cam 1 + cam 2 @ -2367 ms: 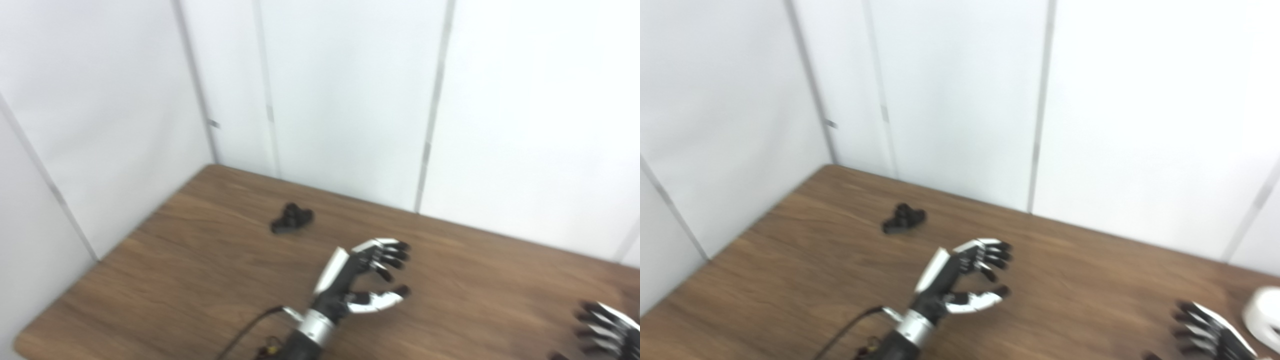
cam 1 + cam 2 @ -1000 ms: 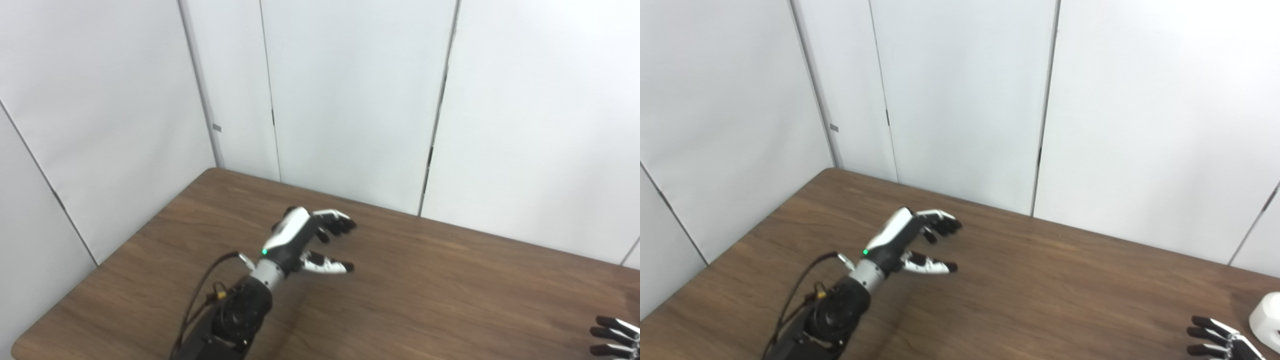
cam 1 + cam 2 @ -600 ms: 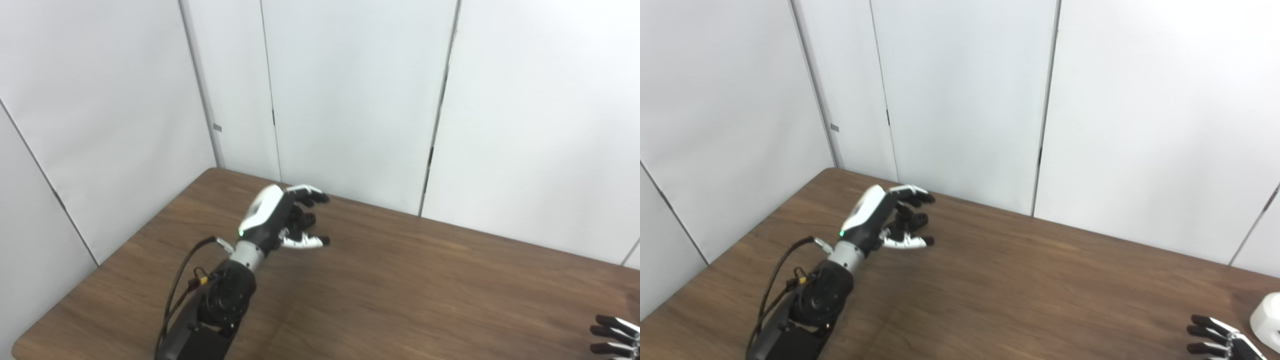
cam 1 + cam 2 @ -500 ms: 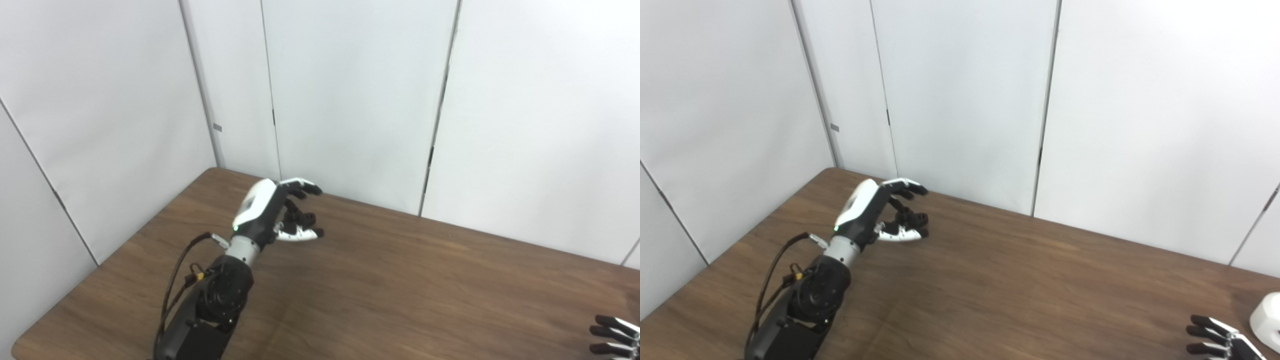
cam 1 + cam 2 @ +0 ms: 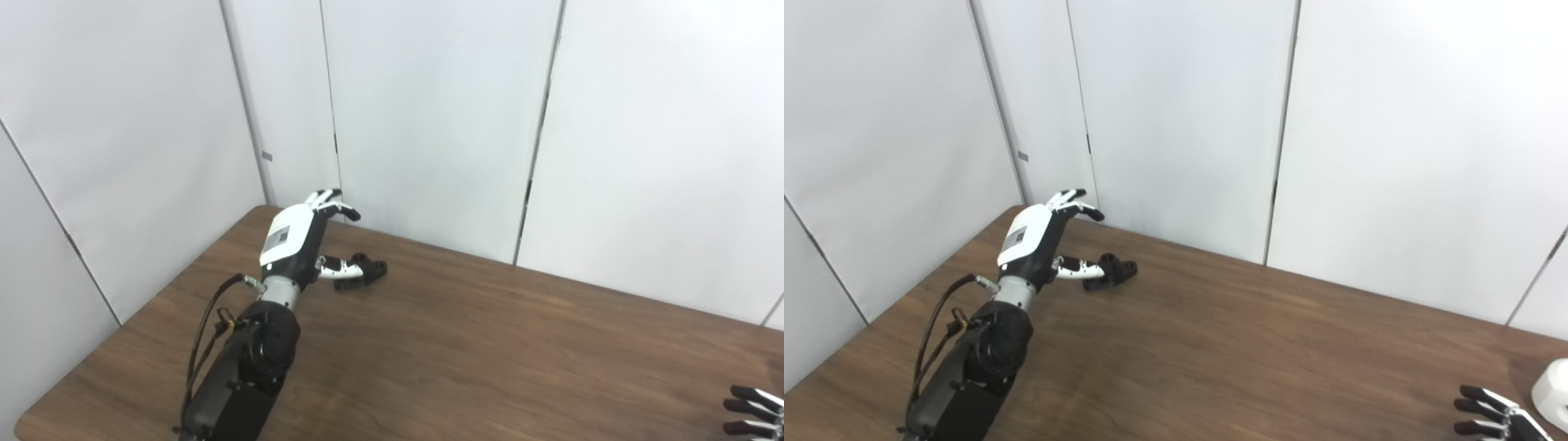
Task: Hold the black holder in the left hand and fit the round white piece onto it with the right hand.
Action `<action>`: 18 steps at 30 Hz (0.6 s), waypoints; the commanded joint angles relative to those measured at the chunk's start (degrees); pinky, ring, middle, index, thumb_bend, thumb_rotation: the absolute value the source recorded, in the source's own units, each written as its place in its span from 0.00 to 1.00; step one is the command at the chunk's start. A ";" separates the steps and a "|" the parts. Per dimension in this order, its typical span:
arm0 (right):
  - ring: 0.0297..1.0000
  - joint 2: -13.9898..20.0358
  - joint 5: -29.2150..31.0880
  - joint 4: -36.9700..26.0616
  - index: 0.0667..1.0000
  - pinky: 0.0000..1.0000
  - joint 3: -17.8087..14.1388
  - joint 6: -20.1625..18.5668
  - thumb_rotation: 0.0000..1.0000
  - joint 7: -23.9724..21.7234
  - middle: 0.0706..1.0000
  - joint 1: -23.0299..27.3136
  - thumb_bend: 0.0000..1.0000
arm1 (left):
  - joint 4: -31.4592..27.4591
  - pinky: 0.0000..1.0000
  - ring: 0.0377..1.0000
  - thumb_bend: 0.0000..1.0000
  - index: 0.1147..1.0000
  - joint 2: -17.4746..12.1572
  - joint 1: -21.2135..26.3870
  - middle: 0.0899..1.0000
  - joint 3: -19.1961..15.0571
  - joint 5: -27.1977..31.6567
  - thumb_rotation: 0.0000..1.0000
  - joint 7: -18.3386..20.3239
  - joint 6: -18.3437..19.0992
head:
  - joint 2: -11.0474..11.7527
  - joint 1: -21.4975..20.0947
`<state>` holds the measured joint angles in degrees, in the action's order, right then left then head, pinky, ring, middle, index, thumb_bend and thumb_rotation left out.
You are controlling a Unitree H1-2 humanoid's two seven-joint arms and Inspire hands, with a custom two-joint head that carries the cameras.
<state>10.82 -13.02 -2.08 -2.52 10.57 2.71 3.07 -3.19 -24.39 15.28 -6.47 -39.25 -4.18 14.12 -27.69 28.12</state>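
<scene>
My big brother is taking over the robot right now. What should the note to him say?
Left hand: open, fingers spread above the far left part of the table, thumb reaching toward the black holder. It holds nothing.
Right hand: only its fingertips show at the bottom right edge, spread and holding nothing.
Black holder: lying on the table just right of the left hand, not lifted.
Round white piece: on the table at the far right edge, beside the right hand, seen only in the right eye view.
Done: nothing gripped yet.
Left: grasp the holder, pick up the white piece, fit it on.
</scene>
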 commanded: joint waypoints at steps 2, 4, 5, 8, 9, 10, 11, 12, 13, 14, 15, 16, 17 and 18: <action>0.56 0.79 -0.12 -2.49 0.69 0.44 -0.55 0.14 0.00 0.16 0.65 1.00 0.54 | 0.45 1.00 1.00 1.00 0.71 -2.94 3.24 1.00 0.61 -3.88 0.23 -0.36 3.55 | -0.29 -0.04; 0.56 0.73 0.15 -2.69 0.68 0.44 -0.51 -0.15 0.00 0.06 0.65 1.01 0.54 | 1.54 1.00 1.00 1.00 0.71 -3.74 3.72 1.00 1.58 -4.97 0.27 0.20 4.73 | -0.28 -0.09; 0.55 0.72 0.23 -2.69 0.68 0.43 -0.50 -0.20 0.00 0.04 0.65 1.01 0.54 | 1.95 1.00 1.00 1.00 0.71 -3.99 3.86 1.00 1.94 -5.22 0.28 0.25 5.03 | -0.28 -0.09; 0.55 0.89 0.19 -2.34 0.68 0.42 -0.51 0.29 0.00 0.07 0.65 1.04 0.54 | 3.67 1.00 1.00 1.00 0.69 -4.63 4.43 1.00 3.06 -5.49 0.34 0.62 6.17 | -0.35 -0.08; 0.55 0.88 0.13 -2.55 0.68 0.42 -0.52 0.02 0.00 0.03 0.64 1.02 0.54 | 4.56 1.00 1.00 1.00 0.68 -4.90 4.68 1.00 3.54 -5.78 0.37 0.51 6.35 | -0.35 -0.08; 0.55 0.83 0.05 -2.82 0.68 0.42 -0.52 -0.35 0.00 0.00 0.64 0.98 0.54 | 5.34 1.00 1.00 1.00 0.68 -5.15 4.92 1.00 4.00 -6.05 0.39 0.55 6.62 | -0.35 -0.08; 0.54 0.81 0.03 -3.07 0.68 0.42 -0.53 -0.53 0.00 -0.04 0.64 0.94 0.54 | 6.21 1.00 1.00 1.00 0.68 -5.38 5.22 1.00 4.42 -6.17 0.40 0.59 6.82 | -0.49 -0.08; 0.54 0.79 0.03 -3.23 0.68 0.42 -0.54 -0.62 0.00 -0.06 0.64 0.90 0.54 | 6.77 1.00 1.00 1.00 0.68 -5.54 5.41 1.00 4.72 -6.19 0.41 0.61 7.00 | -0.49 -0.08; 0.54 0.80 -0.01 -3.36 0.68 0.42 -0.54 -0.64 0.00 -0.07 0.64 0.84 0.54 | 7.24 1.00 1.00 1.00 0.67 -5.69 5.57 1.00 4.96 -6.03 0.41 0.66 7.06 | -0.51 -0.10; 0.54 0.80 -0.04 -3.45 0.68 0.42 -0.54 -0.65 0.00 -0.09 0.64 0.80 0.54 | 7.50 1.00 1.00 1.00 0.67 -5.82 5.66 1.00 5.16 -5.86 0.41 0.65 7.12 | -0.51 -0.10; 0.54 0.82 -0.21 -3.61 0.68 0.42 -0.56 -0.84 0.00 -0.06 0.64 0.72 0.54 | 8.01 1.00 1.00 1.00 0.67 -5.98 5.94 1.00 5.56 -5.92 0.41 1.07 7.56 | -0.62 -0.06; 0.54 0.85 -0.32 -3.70 0.68 0.42 -0.59 -0.93 0.00 -0.03 0.64 0.67 0.54 | 8.45 1.00 1.00 1.00 0.67 -6.12 6.24 1.00 6.00 -6.16 0.41 1.58 8.21 | -0.67 -0.09; 0.55 0.85 -0.41 -3.75 0.68 0.42 -0.62 -0.94 0.00 0.02 0.64 0.63 0.54 | 8.88 1.00 1.00 1.00 0.68 -6.28 6.50 1.00 6.42 -6.37 0.42 1.84 8.59 | -0.66 -0.13; 0.54 0.88 -0.47 -3.70 0.68 0.42 -0.64 -0.82 0.00 0.06 0.64 0.64 0.54 | 9.32 1.00 1.00 1.00 0.68 -6.48 6.76 1.00 6.87 -6.61 0.42 2.10 8.94 | -0.67 -0.17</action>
<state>10.94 -13.36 -3.56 -2.61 8.95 2.36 2.71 6.33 -28.22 18.67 0.56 -44.13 -1.47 22.60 -28.30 28.04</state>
